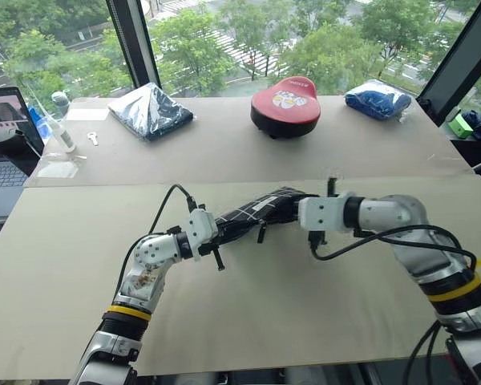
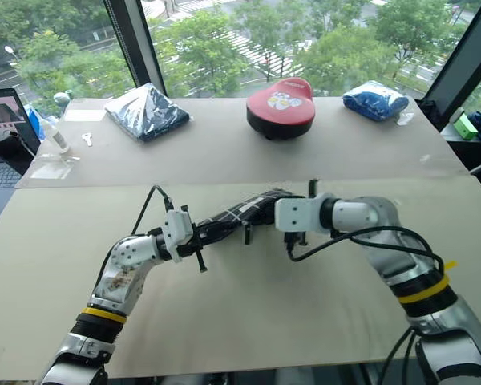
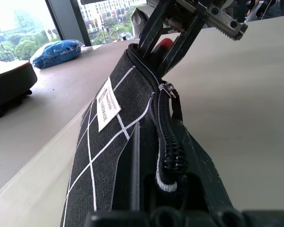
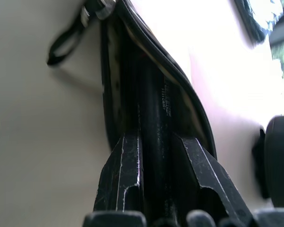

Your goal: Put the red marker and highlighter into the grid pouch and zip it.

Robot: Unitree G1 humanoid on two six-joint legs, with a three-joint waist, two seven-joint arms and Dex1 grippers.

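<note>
left claw (image 1: 218, 241) pressed together on closed end of grid pouch (image 1: 252, 211), holding it lifted off surface (image 1: 80, 273), open mouth toward right arm. right claw (image 3: 180, 35) pinching red marker (image 3: 164, 45), tip already inside pouch mouth (black cap end leading, judging by right wrist view). step in hand: marker insertion. next: push deeper, release, withdraw clear of zipper pull (image 3: 169, 90). highlighter location cannot tell
</note>
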